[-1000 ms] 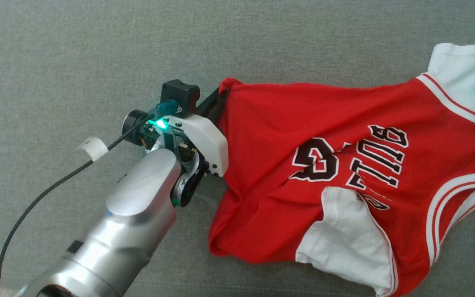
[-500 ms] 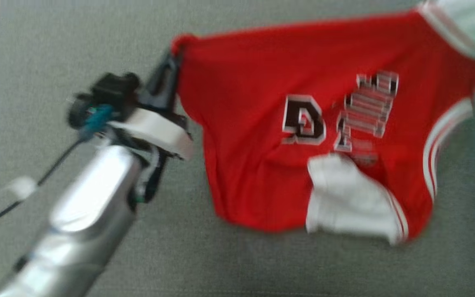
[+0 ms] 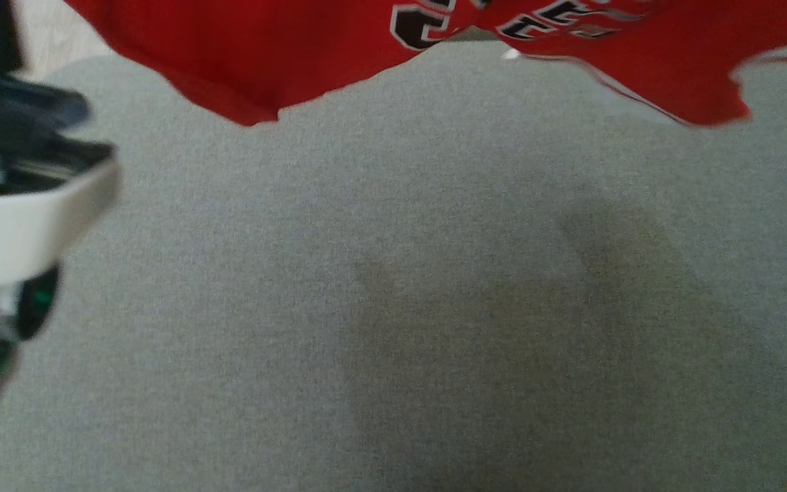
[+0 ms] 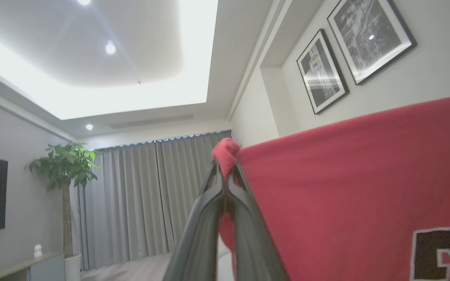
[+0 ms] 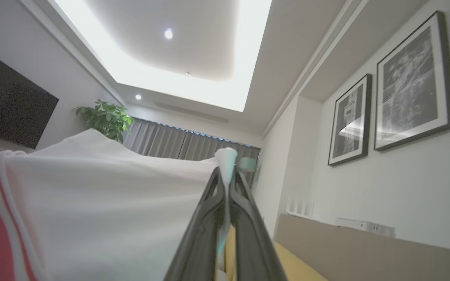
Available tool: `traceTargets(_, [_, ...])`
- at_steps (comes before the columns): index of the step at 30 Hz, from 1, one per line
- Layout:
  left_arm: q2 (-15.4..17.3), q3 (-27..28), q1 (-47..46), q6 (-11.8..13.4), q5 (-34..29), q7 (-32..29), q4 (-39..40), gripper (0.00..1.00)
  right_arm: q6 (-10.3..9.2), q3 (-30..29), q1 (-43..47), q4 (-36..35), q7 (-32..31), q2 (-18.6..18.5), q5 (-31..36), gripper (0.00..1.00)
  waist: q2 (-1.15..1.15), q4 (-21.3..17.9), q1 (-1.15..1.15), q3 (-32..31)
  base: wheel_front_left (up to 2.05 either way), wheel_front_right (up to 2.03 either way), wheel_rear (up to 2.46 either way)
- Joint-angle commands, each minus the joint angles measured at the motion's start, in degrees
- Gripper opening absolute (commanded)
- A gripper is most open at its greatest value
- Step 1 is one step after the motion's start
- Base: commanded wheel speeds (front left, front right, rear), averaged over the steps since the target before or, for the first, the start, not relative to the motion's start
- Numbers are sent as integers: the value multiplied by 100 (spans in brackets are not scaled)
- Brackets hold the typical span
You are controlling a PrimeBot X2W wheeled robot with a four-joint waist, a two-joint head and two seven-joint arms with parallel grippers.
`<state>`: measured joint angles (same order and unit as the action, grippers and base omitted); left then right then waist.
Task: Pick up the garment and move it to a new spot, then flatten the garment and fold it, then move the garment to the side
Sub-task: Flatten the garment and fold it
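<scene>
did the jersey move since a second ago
Yes, upward. The jersey lay spread on the grey surface; now it hangs clear above it, pinched in the left claw and right claw, casting a shadow below. The camera shifted too.

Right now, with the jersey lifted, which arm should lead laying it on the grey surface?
Left, probably: the left jaws are shut on a bunched red corner of the jersey, cloth poking past them. The right jaws pinch only a thin white edge, a less sure hold.
</scene>
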<state>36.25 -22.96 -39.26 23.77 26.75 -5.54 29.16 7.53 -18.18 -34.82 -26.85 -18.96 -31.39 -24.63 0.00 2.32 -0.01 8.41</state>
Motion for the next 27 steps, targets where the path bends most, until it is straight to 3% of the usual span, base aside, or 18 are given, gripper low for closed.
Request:
traceTargets(1, [318, 421, -398, 56, -16, -133, 200, 0, -4, -50, -307, -171, -175, -104, -21, 0, 0, -20, 1, -80, 0, 0, 0])
traceTargets(6, [440, 577, -796, -51, 203, -470, 268, 0, -4, 63, -929, -52, -606, -216, -194, 0, 0, -29, 1, -115, 0, 0, 0])
traceTargets(11, [77, 387, -1148, -332, 657, -519, -323, 0, -4, 458, -1417, 656, -700, -225, -411, 0, 0, -5, 1, 39, 0, 0, 0])
traceTargets(15, [-541, 121, -1659, -695, 957, -217, -1588, 0, -4, 1014, -1939, 1732, -479, -66, -572, 0, 0, 7, 1, 258, 0, 0, 0])
traceTargets(18, [-813, 24, -1915, -851, 1005, -6, -2278, 0, -4, 1279, -2283, 2320, -292, 87, -602, 0, 0, -14, 1, 309, 0, 0, 0])
traceTargets(24, [-1740, 55, -2994, -1412, 1233, 1030, -4805, 0, -4, 1856, -3629, 4230, 574, 745, -522, 0, 0, -152, 1, 452, 0, 0, 0])
traceTargets(27, [-2055, 212, -3356, -1634, 1384, 1575, -5936, 0, -4, 2098, -4066, 5122, 1085, 1139, -548, 0, 0, -304, 1, 438, 0, 0, 0])
